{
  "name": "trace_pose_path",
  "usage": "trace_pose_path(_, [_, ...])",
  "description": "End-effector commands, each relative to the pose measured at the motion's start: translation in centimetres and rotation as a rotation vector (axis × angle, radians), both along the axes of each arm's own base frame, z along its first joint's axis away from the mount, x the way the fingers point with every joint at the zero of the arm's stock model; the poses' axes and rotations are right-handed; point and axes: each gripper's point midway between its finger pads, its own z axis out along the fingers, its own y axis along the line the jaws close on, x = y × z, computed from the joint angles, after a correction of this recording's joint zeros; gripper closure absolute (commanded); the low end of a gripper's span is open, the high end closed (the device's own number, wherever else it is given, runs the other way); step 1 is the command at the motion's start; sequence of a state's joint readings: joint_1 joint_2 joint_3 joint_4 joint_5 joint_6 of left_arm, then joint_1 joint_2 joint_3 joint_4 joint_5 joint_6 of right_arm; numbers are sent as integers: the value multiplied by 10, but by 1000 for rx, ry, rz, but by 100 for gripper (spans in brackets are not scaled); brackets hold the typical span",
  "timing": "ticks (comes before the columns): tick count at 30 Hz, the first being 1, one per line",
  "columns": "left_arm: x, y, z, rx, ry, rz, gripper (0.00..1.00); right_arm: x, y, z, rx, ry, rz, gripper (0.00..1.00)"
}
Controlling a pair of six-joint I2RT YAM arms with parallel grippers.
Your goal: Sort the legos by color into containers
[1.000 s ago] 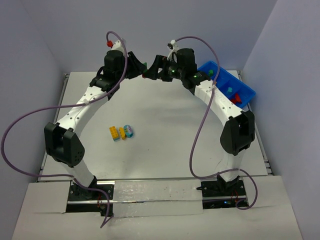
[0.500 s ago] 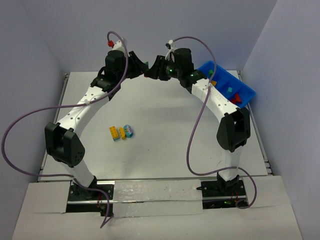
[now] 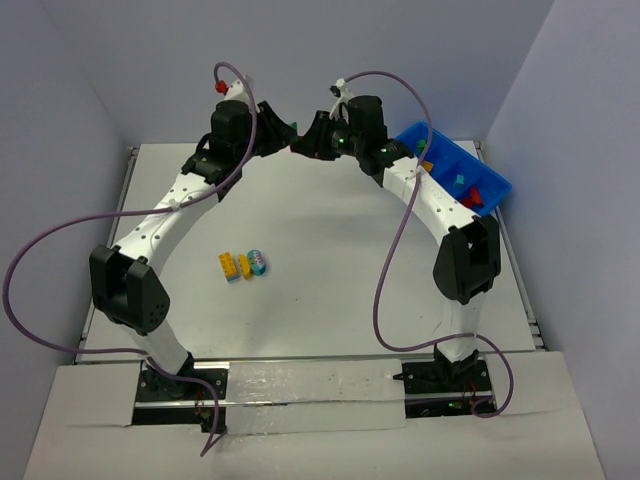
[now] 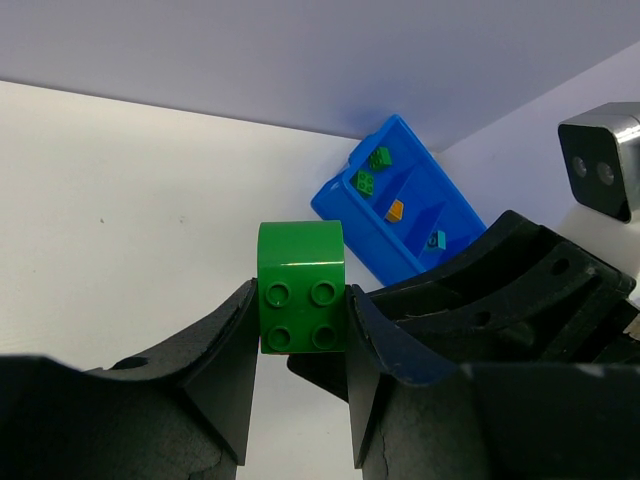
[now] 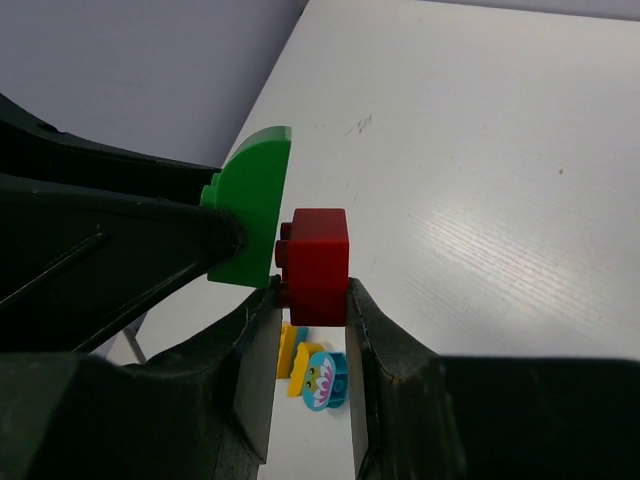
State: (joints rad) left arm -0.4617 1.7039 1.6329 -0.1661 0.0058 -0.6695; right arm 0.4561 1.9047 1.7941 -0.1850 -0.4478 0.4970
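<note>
Separating a stacked pair seems our step: the left gripper [image 4: 300, 312] pinches the green brick [image 4: 301, 290] and the right gripper [image 5: 312, 300] pinches the red brick [image 5: 318, 250], which touch each other in the air left of the blue bin [image 3: 497, 183]. Several legos lie in the bin. A small cluster [image 3: 244, 265] waits well left of it on the white table [image 3: 330, 230], with pale walls around.

claws: left claw [image 4: 300, 310] and right claw [image 5: 312, 300] tip to tip above counter [image 3: 330, 230], far middle | left claw: rounded brick [image 4: 300, 265] clamped between fingers | right claw: square brick [image 5: 320, 250] clamped, studs against rounded brick | beyond right claw, right side: bin [image 4: 365, 235], small bricks [image 4: 378, 158] in compartments | beneath claws, nearer arm bases: loose bricks [image 3: 243, 265] clustered on counter
</note>
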Motion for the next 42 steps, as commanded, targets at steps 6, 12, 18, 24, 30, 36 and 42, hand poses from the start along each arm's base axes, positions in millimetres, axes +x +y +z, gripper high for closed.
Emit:
trace_pose_path(6, [17, 30, 59, -47, -148, 87, 100, 9, -43, -3, -53, -29, -100, 100])
trace_pose_path(12, [12, 39, 52, 60, -202, 58, 100, 17, -126, -9, -140, -56, -191, 100])
trace_pose_path(18, [-3, 19, 22, 227, -227, -152, 100, 15, -242, -7, -280, -97, -338, 100])
trace_pose_path(24, [-15, -2, 9, 302, -263, -355, 100, -5, -343, -37, -464, -10, -424, 100])
trace_pose_path(30, [-5, -10, 3, 320, -233, -387, 100, -23, -410, -67, -582, 102, -499, 100])
trace_pose_path(36, [1, -11, -5, 326, -208, -382, 100, -25, -446, -89, -652, 180, -553, 100])
trace_pose_path(42, [3, -11, -10, 326, -187, -373, 100, -20, -456, -110, -687, 260, -515, 100])
